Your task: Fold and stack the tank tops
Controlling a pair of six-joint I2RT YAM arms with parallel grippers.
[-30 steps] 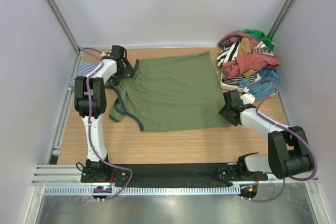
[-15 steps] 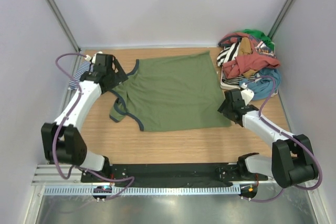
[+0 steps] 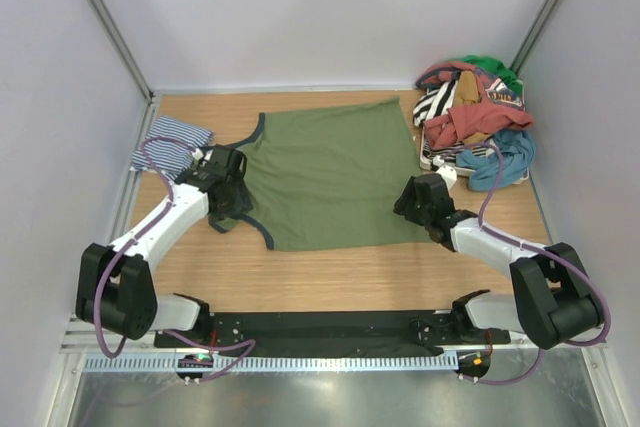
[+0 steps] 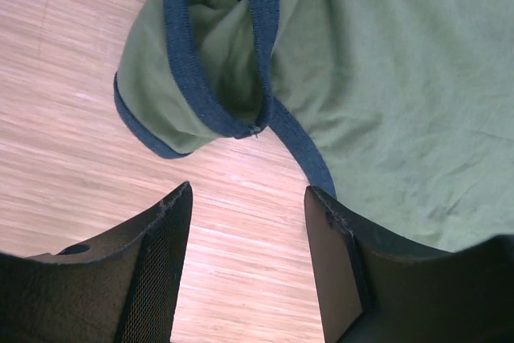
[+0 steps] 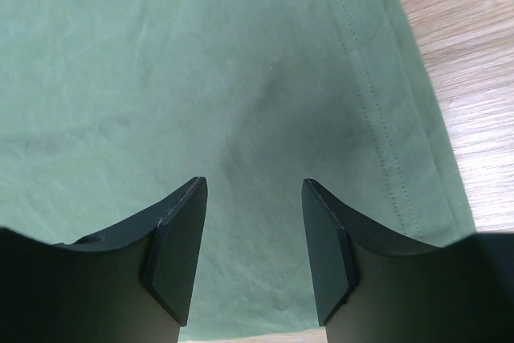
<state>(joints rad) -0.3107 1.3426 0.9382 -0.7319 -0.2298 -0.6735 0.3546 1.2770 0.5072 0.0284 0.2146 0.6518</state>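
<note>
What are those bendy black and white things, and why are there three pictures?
Those are robot arms, a left arm and a right arm, meant to fold tops. The big picture comes from a camera up high, looking down on the table. The other two come from little cameras on each arm's wrist, so you see its own two black fingers up close. A green top lies spread flat in the middle. A striped top lies at the left edge, and a pile of mixed clothes sits in the far right corner. The left fingers are open above bare wood, beside the green top's blue-edged strap. The right fingers are open above green cloth near its hem. Neither holds anything.
</note>
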